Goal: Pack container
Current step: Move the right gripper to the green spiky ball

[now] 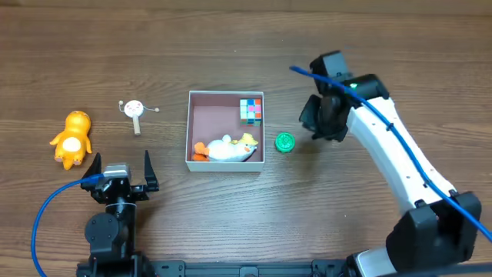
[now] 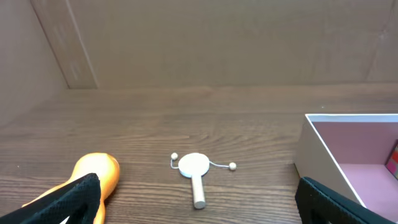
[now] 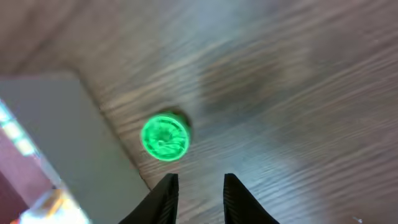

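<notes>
The container [image 1: 211, 118] is a square white-walled box with a pinkish inside, at the table's middle. In it lie a multicoloured cube [image 1: 250, 110], a white duck toy [image 1: 231, 148] and a small orange piece [image 1: 200, 151]. A green disc [image 1: 285, 142] lies on the table just right of the box, and it also shows in the right wrist view [image 3: 165, 137]. My right gripper [image 1: 313, 123] [image 3: 200, 182] hovers right of the disc, narrowly open and empty. My left gripper [image 1: 121, 160] [image 2: 199, 182] is wide open and empty at the front left. The container's wall also shows in the left wrist view [image 2: 320, 149].
An orange animal toy [image 1: 71, 138] [image 2: 99, 174] lies at the far left. A white rattle drum with a wooden handle [image 1: 134, 109] [image 2: 194, 165] lies between it and the box. The box wall [image 3: 68, 130] fills the left of the right wrist view.
</notes>
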Robot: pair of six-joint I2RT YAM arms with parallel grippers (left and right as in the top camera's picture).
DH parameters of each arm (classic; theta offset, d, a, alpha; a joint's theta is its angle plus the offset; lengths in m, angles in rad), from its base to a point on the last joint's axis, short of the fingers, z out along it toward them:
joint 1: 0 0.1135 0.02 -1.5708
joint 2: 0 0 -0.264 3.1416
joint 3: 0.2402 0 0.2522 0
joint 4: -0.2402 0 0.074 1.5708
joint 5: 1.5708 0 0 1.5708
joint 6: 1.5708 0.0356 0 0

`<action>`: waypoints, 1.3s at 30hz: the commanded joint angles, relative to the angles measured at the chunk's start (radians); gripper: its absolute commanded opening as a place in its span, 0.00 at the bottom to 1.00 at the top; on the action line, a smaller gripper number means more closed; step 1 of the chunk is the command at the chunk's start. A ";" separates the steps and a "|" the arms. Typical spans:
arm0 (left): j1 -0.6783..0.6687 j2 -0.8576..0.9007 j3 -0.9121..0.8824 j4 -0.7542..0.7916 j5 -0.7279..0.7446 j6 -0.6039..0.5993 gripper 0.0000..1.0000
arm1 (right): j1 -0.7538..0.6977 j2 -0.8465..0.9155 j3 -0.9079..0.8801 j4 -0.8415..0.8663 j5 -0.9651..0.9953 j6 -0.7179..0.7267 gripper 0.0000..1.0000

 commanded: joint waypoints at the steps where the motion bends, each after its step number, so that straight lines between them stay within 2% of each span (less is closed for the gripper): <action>1: 0.002 -0.006 -0.003 0.002 0.014 -0.006 1.00 | -0.001 -0.016 -0.154 0.136 -0.011 0.144 0.26; 5: 0.002 -0.006 -0.003 0.002 0.014 -0.006 1.00 | -0.001 -0.016 -0.283 0.290 -0.012 0.214 0.26; 6: 0.002 -0.006 -0.003 0.002 0.014 -0.006 1.00 | -0.001 -0.016 -0.296 0.319 -0.012 0.213 0.31; 7: 0.002 -0.006 -0.003 0.002 0.014 -0.006 1.00 | -0.001 -0.016 -0.296 0.333 -0.012 0.212 0.54; 8: 0.002 -0.006 -0.003 0.002 0.014 -0.006 1.00 | -0.001 -0.016 -0.296 0.342 -0.012 0.212 0.57; 9: 0.002 -0.006 -0.003 0.002 0.014 -0.006 1.00 | -0.001 -0.016 -0.296 0.349 -0.012 0.212 0.67; 10: 0.002 -0.006 -0.003 0.002 0.014 -0.006 1.00 | -0.001 -0.016 -0.296 0.351 -0.012 0.212 0.85; 11: 0.002 -0.006 -0.003 0.002 0.014 -0.006 1.00 | -0.001 -0.016 -0.296 0.351 -0.012 0.212 0.97; 12: 0.002 -0.006 -0.003 0.002 0.014 -0.006 1.00 | -0.001 -0.016 -0.296 0.351 -0.012 0.212 1.00; 21: 0.002 -0.006 -0.003 0.002 0.014 -0.006 1.00 | 0.003 -0.011 -0.296 0.392 -0.072 0.214 1.00; 29: 0.002 -0.006 -0.003 0.002 0.014 -0.006 1.00 | 0.006 0.075 -0.296 0.388 -0.021 0.362 1.00; 37: 0.002 -0.006 -0.003 0.002 0.014 -0.006 1.00 | 0.029 0.106 -0.296 0.426 -0.015 0.341 1.00; 39: 0.002 -0.006 -0.003 0.002 0.014 -0.006 1.00 | 0.055 0.106 -0.296 0.467 -0.015 0.293 1.00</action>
